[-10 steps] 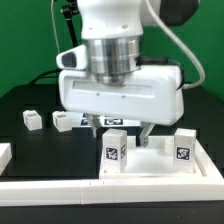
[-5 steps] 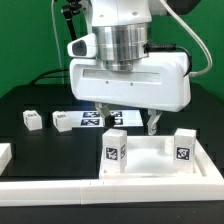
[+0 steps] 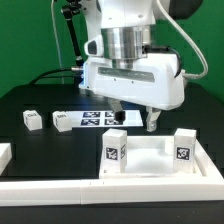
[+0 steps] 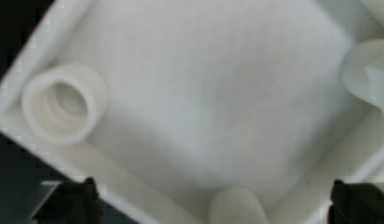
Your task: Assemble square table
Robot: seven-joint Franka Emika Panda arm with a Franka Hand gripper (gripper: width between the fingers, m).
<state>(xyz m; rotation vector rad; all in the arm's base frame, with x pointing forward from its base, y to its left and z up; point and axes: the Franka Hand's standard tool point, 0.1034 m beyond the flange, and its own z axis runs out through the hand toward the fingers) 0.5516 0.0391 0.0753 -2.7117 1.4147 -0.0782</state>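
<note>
The white Franka arm (image 3: 125, 40) comes down from above the middle of the scene, its broad white wrist housing (image 3: 130, 85) tilted a little and hanging over the far edge of the large white plastic square slab (image 3: 150, 168) of the table. That slab lies flat on the near part of the black tabletop (image 3: 40, 142), its raised rim showing. From the wrist camera the slab (image 4: 224, 100) fills almost the whole picture, with one round corner socket (image 4: 61, 102) plain to see. Long white L-shaped border rails (image 3: 50, 187) run along the near side. The gripper (image 3: 136, 120) points downward, its two dark fingers (image 3: 152, 122) spread wide and clear above the slab; it is released and grasps nothing. The marker board (image 3: 95, 118) lies flat behind it. Two white tagged block legs stand upright on the slab, one (image 3: 114, 152) toward the exterior view's left, the other (image 3: 183, 147) toward its right; whether they sit in sockets I cannot tell. Two more small white tagged blocks (image 3: 33, 119) (image 3: 62, 121) lie loose on the tabletop, well to the exterior view's left.
</note>
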